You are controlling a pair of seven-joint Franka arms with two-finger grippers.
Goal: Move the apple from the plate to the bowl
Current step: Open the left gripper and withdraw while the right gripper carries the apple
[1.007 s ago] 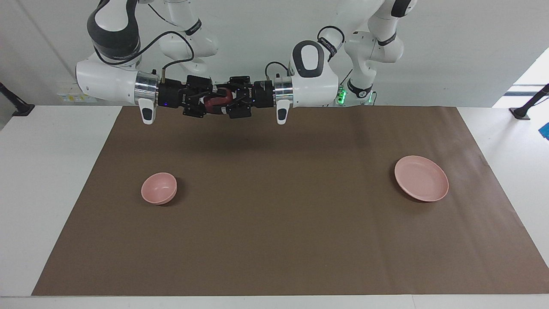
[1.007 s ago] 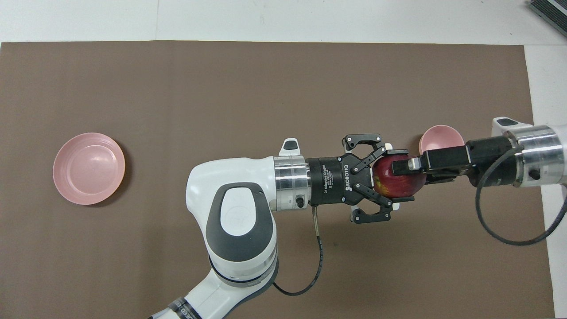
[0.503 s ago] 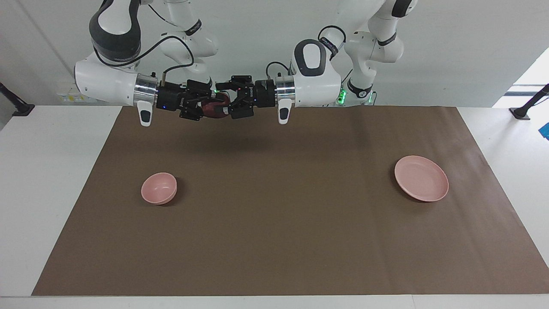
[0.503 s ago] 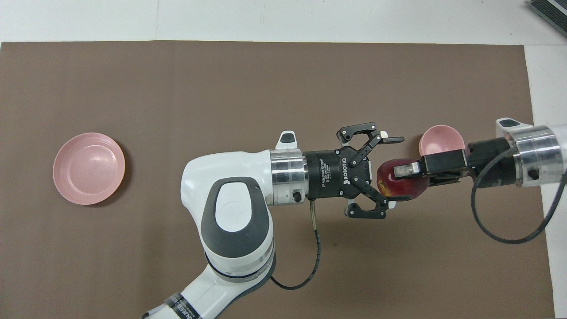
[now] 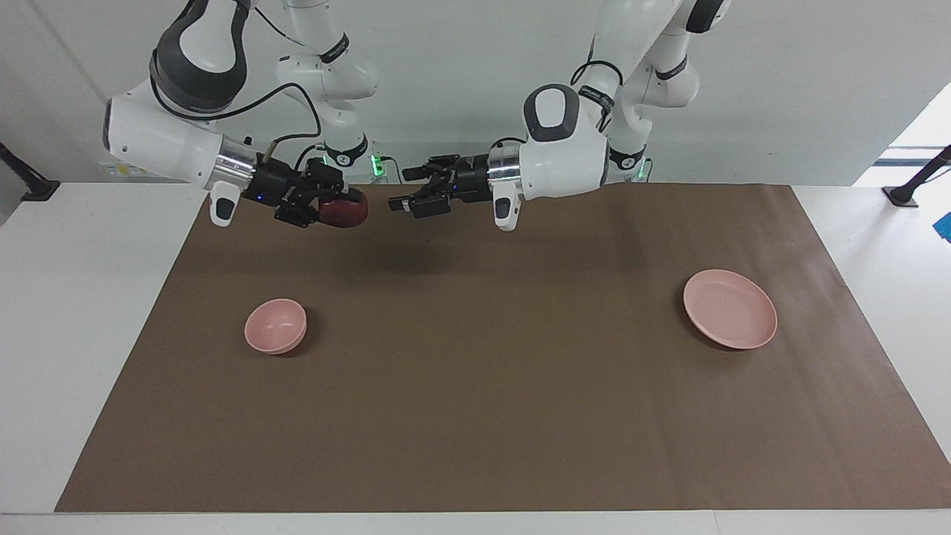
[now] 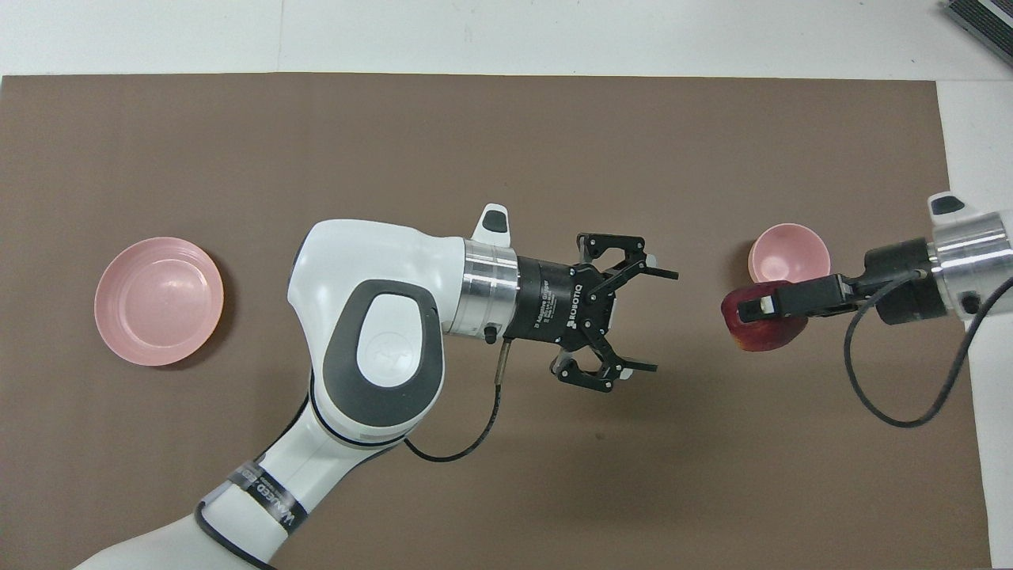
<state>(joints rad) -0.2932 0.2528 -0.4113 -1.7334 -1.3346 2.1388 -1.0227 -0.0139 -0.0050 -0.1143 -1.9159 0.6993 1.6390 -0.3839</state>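
1. The right gripper (image 5: pixel 343 210) holds the apple (image 5: pixel 345 211) between closed fingers, up over the brown mat (image 5: pixel 475 416) short of the bowl (image 5: pixel 276 325). Only a side grip is visible — a slip would drop the apple onto the mat.
2. The bowl is small; a release off its centre could bounce the apple out or tip the bowl.
3. The left gripper (image 6: pixel 645 321), fingers spread wide and empty, hangs over mid-mat — a collision risk if the arms converge.
4. The plate (image 5: pixel 730 308) is bare.

Apple aloft, dishes bare

We see the dark-red apple (image 5: pixel 343 211) gripped mid-air; pink bowl (image 5: pixel 276 326) and plate (image 5: pixel 730 309) sit well apart.
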